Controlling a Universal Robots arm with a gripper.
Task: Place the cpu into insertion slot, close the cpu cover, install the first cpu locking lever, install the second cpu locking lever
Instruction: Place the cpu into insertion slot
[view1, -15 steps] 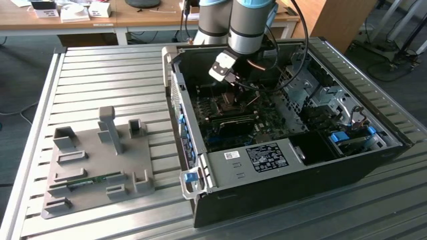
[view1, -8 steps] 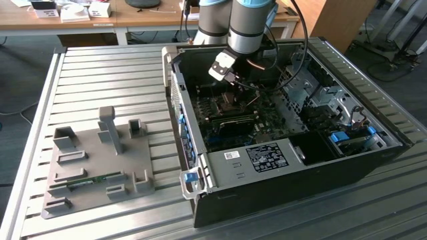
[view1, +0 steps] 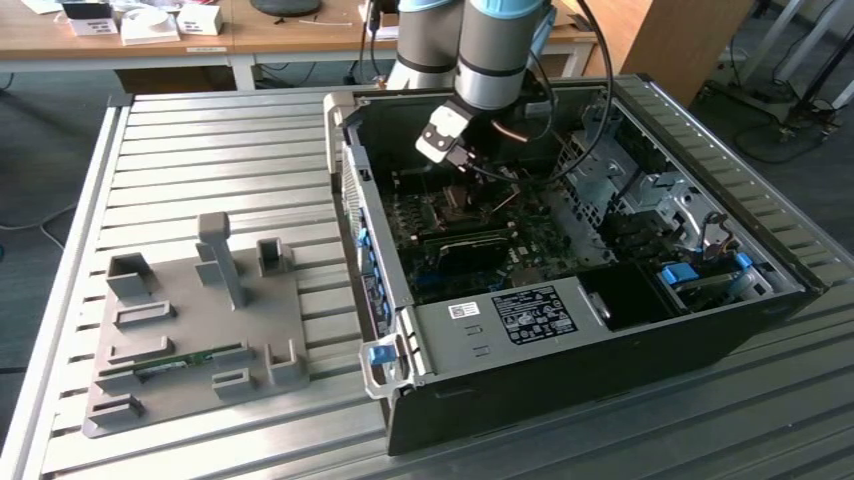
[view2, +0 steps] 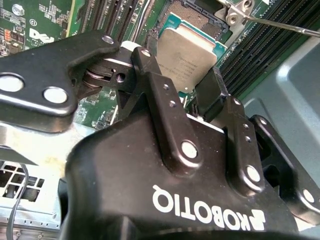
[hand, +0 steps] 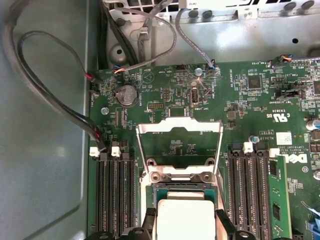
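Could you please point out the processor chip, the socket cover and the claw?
processor chip (hand: 182, 220), first wrist view, middle of its silvery top.
socket cover (hand: 150, 130), first wrist view, cross bar of its metal frame.
claw (view2: 181, 70), second wrist view, midway between its fingertips.

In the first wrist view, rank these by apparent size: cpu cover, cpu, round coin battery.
1. cpu cover: largest.
2. cpu: close behind, but it is nearer the camera and partly cut off, so unsure.
3. coin battery: clearly smallest.

The arm is showing silvery-grey tubular links with light-blue joint caps, and a black cable is looping alongside it. The end effector is wearing a matte black housing with white lettering, and silver screws are dotting its black fingers.
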